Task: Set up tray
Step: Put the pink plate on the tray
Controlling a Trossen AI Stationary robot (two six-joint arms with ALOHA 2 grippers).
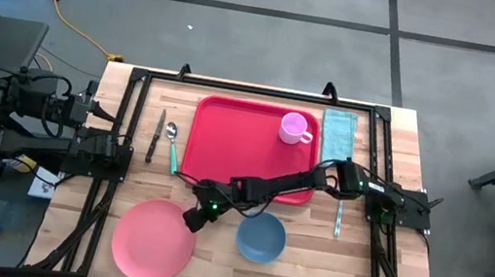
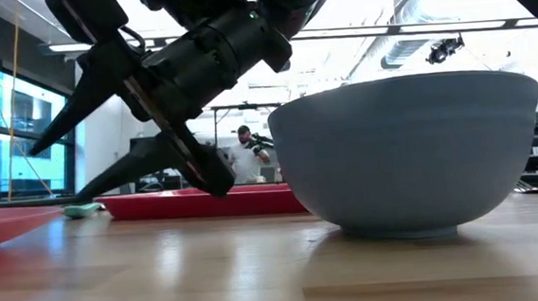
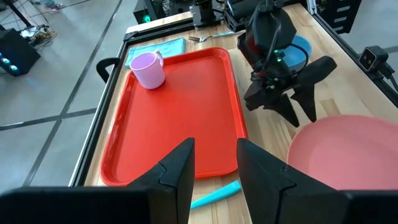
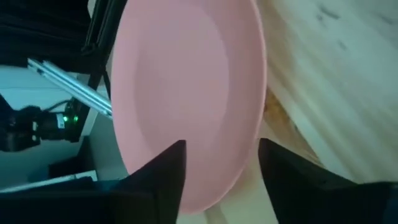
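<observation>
- The red tray (image 1: 250,154) lies flat on the wooden bench (image 1: 346,271), toward the bench's far edge and about midway between its left and right edges, with its long axis running left to right.
- A pink mug (image 1: 293,128) stands inside the tray at its far right corner; the rest of the tray floor is bare.
- Off the tray: a teal cloth (image 1: 338,132) just beside its right rim, a fork (image 1: 338,216) nearer the right edge of the bench, a knife (image 1: 156,135) and a teal-handled spoon (image 1: 172,145) just beside its left rim.
- A round pink plate (image 1: 154,240) sits near the front edge, left of centre, and a blue bowl (image 1: 261,237) sits to its right, both on bare wood in front of the tray.
- The right end effector (image 1: 193,217) reaches across the tray's front rim and hovers just above the bench at the plate's far right rim, fingers spread apart and holding nothing.
- The right wrist view shows the plate (image 4: 186,99) directly ahead of those open fingers, so the plate looks like the piece to be gripped next.
- From that end effector the tray lies just behind, toward the far edge; a lifted plate would travel only a short way back.
- The left end effector (image 3: 214,165) waits by the bench's left edge, fingers parted and empty, aimed across the tray; the right arm is clearly nearer the plate.
</observation>
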